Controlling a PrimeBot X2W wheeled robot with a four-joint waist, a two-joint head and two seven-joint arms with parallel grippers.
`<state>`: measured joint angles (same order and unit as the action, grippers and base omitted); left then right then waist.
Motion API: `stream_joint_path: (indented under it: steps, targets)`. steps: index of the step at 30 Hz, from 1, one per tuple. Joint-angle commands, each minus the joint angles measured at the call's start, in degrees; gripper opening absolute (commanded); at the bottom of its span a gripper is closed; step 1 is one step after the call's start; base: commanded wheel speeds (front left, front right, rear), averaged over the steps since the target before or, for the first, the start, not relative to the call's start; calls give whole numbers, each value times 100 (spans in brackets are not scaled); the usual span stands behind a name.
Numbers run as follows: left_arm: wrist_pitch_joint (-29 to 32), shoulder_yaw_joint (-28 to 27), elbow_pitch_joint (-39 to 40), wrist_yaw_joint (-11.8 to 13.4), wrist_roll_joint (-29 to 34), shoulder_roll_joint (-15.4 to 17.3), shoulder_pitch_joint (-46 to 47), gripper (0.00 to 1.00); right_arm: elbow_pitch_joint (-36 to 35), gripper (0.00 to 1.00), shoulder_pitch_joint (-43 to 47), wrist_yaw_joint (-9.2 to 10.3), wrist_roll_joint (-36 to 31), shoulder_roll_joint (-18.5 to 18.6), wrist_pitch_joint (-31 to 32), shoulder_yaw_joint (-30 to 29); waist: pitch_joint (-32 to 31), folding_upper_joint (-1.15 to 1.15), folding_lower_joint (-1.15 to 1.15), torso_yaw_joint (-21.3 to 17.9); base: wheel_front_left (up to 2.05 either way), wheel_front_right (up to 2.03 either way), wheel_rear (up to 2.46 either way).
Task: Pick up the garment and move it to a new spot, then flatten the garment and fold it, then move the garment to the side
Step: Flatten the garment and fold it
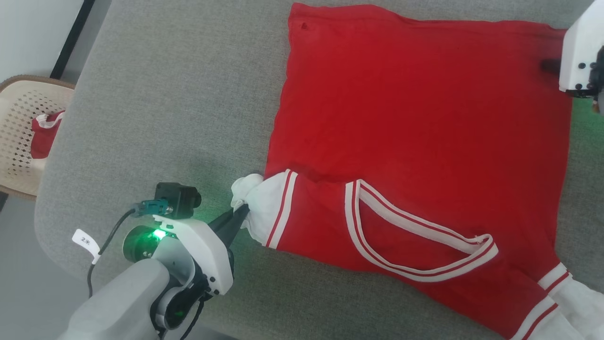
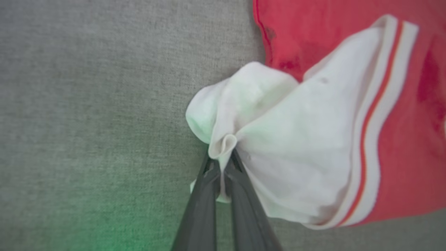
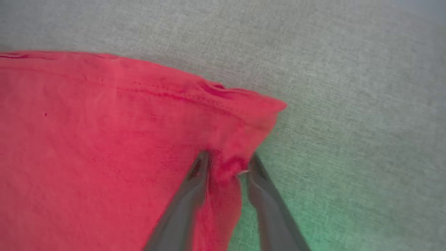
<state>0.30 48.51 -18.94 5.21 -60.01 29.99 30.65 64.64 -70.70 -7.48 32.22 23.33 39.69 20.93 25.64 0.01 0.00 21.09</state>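
The garment (image 1: 415, 118) lies spread on the grey padded surface (image 1: 179, 94), red with white sleeves and a striped neckline toward the near side. My left gripper (image 1: 243, 210) is shut on the bunched tip of the white left sleeve (image 2: 296, 139); in the left wrist view the left gripper (image 2: 223, 153) pinches a small fold of it. At the far right corner, my right gripper (image 1: 545, 66) is down at the red hem. In the right wrist view the right gripper (image 3: 227, 162) straddles a puckered fold of the garment (image 3: 104, 139), jaws still apart.
A cream perforated basket (image 1: 23, 132) stands off the surface's left edge, holding a small red-and-white cloth (image 1: 45, 134). Bare grey surface stretches left of the garment and beyond its far hem. The surface's rounded near-left corner drops to the floor.
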Motion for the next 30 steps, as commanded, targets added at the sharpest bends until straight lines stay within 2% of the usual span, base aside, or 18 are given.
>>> stream_joint_path:
  steps: [1, 5, 11, 16, 20, 30]
  targets:
    - [45, 10, -315, 83, -36, 1, -24, 0, 120, 0, 280, -3, 2, -109, -6, 90, -6, -1, 0, -18, 0, 0, 0]
    - [-5, -45, -478, 62, -96, -28, 10, 0, -3, 0, 302, -2, 61, -47, -101, 234, -93, -1, 0, -135, 0, 0, 0]
    - [-64, -135, -561, 72, -134, 144, -62, 0, -546, 0, 476, -1, 340, 74, 39, 632, -350, -1, 0, -457, 0, 0, 0]
    - [-102, -213, -477, 113, -192, 390, -217, 0, -1336, 0, 856, -2, 747, 311, 183, 1044, -601, -1, 0, -810, 0, 0, 0]
    - [-83, -260, -324, 163, -221, 578, -327, 0, -2085, 0, 1295, -2, 1123, 636, 322, 1315, -784, -1, 0, -1089, 0, 0, 0]
    - [-3, -300, 84, 328, -267, 940, -586, 0, -3808, 0, 2597, -2, 1789, 1361, 589, 1286, -1073, -1, 0, -1666, 0, 0, 0]
